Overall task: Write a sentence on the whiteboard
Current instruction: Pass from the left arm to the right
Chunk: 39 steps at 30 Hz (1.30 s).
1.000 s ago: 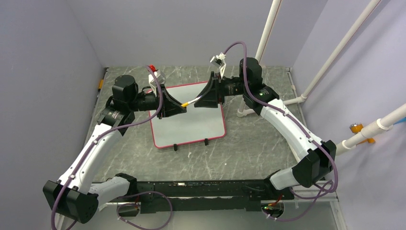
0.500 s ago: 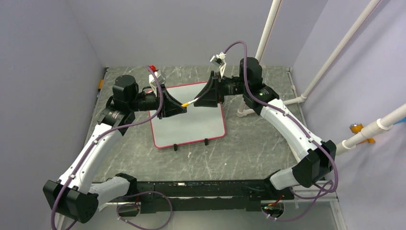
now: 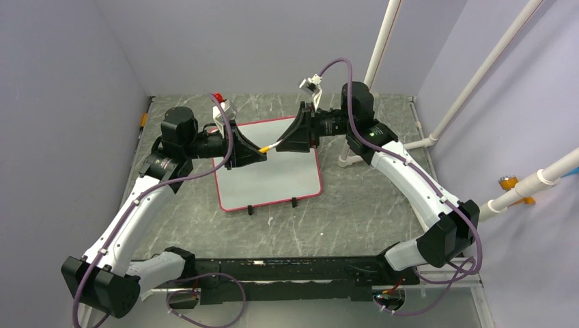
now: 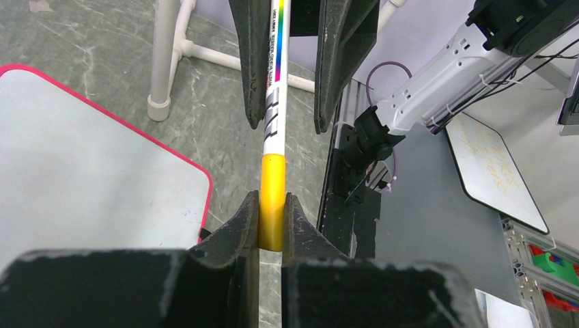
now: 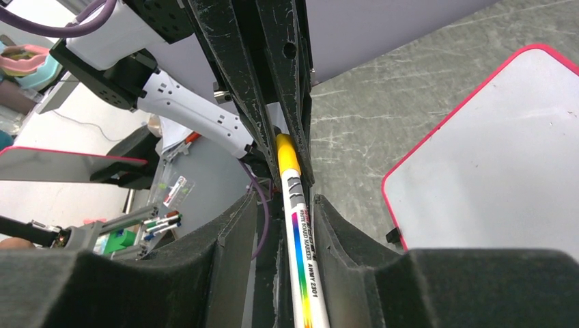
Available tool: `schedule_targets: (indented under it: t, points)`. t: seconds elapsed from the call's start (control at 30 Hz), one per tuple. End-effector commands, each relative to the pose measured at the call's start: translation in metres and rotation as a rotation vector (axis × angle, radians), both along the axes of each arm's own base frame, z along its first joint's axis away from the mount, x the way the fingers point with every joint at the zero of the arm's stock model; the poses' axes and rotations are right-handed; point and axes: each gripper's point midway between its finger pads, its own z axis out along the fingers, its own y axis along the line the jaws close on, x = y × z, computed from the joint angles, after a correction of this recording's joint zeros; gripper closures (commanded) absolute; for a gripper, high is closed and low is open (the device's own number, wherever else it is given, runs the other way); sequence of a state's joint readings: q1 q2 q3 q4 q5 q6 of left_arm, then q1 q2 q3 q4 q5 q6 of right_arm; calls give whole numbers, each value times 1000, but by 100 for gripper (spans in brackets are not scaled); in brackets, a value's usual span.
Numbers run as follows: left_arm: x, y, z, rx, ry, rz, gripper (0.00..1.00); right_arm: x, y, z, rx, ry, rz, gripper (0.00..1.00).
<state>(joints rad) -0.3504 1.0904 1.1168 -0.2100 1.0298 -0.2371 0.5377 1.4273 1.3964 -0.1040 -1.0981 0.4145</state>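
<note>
Top external view, contents: one whiteboard (image 3: 273,179), glossy white, rounded corners, thin red-pink frame, lying flat on the grey marbled bench (image 3: 355,219), with two black clips (image 3: 251,208) on its near long edge. One marker (image 3: 272,145), white barrel with yellow cap (image 4: 272,184), held roughly level above the whiteboard's far half and clear of its surface. Over the whiteboard's far left part, the left hand (image 3: 262,149) points right. In the left wrist view its fingers (image 4: 242,219) are pressed onto the yellow cap from both sides, pinching it. Over the whiteboard's far right part, the right hand (image 3: 283,143) points left, nearly tip to tip with the left hand. It is spread around the white barrel, one finger against the barrel and a visible gap at the other. One white pipe foot (image 3: 345,161) stands just beside the whiteboard's right edge. One second white board (image 4: 493,160) with faint orange handwriting, seen from the left wrist, lies well apart from the whiteboard, off the bench.
</note>
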Motion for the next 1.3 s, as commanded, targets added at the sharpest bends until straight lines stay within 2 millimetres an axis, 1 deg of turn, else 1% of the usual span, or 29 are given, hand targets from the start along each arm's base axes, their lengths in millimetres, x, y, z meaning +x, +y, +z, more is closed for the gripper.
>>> schedule_targets:
  t: [0.0,0.17,0.73,0.97,1.1,1.2,1.27]
  points:
    - [-1,-1,16,-12,-62,-10,100,-2,3,22,48,-84,9,62]
    - [0,-1,16,-10,-62,-7,100,-2,5,24,56,-84,18,62]
    - [1,-2,14,-7,-56,-6,100,-5,13,18,49,-71,36,67]
    - [0,-1,15,-7,-62,-5,100,-6,14,12,29,-66,44,75]
    - [0,-1,16,-7,-63,-4,100,-7,13,9,13,-72,46,77]
    - [0,-1,15,-7,-62,-4,100,-8,12,8,12,-69,53,87]
    - [0,-1,15,-6,-64,-2,100,-9,12,7,12,-68,53,95]
